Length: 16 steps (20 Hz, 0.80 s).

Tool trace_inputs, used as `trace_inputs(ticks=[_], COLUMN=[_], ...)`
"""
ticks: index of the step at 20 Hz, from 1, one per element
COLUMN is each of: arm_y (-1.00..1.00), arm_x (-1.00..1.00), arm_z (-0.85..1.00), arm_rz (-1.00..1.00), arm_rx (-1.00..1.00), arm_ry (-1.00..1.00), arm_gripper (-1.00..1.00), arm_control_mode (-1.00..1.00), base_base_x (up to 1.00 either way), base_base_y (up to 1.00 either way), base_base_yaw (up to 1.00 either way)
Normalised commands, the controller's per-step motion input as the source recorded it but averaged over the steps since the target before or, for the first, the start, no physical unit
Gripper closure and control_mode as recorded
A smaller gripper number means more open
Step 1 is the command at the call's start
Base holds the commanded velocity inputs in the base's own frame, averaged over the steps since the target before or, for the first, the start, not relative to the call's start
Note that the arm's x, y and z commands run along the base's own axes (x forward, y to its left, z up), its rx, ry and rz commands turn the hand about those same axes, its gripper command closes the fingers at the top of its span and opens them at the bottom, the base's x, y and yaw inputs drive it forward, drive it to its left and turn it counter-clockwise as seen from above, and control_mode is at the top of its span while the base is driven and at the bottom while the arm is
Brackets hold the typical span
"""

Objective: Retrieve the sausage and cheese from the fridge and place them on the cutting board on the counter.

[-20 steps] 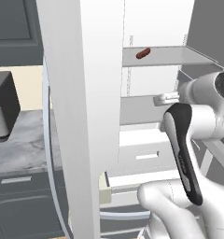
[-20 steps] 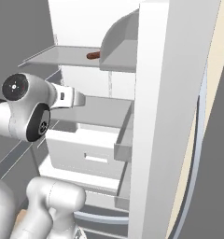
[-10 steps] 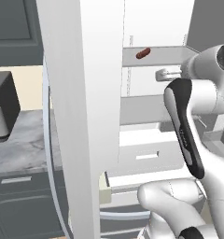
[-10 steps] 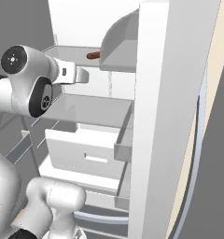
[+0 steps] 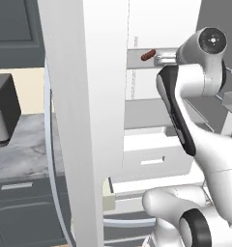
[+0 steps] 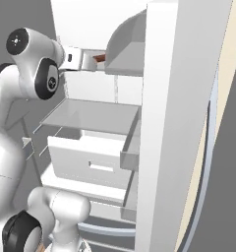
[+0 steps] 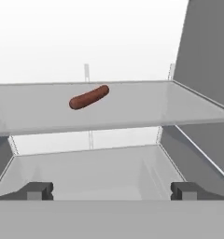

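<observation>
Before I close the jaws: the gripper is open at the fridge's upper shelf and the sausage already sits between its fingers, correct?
Not quite. The gripper is open at the fridge shelf, but the sausage is not between its fingers. The hand view shows it lying on the shelf farther in, ahead of the tips and apart from them.

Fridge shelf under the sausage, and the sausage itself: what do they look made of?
The shelf looks like smooth grey glass or plastic: thin, flat, faintly glossy, with a pale edge; being rendered, it stays open. The sausage reads as cured meat with a smooth reddish-brown skin, rounded ends and a slight sheen. The fridge lining behind looks like plain matte white plastic.
</observation>
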Motion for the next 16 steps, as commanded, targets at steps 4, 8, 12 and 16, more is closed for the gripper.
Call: trace_inputs(ticks=[4, 8, 12, 16], arm_y=[0.00, 0.00, -0.01, 0.00], arm_x=[0.59, 0.73, 0.67, 0.66], arm_z=[0.05, 0.16, 0.11, -0.09], arm_rz=[-0.05, -0.06, -0.05, 0.00], arm_rx=[0.07, 0.10, 0.04, 0.00], arm_ry=[-0.07, 0.04, 0.12, 0.06], arm_gripper=[-1.00, -1.00, -1.00, -1.00], arm_control_mode=[-1.00, -1.00, -1.00, -1.00], base_base_x=[0.00, 0.00, 0.00, 0.00], base_base_y=[0.00, 0.00, 0.00, 0.00], base_base_yaw=[0.00, 0.00, 0.00, 0.00])
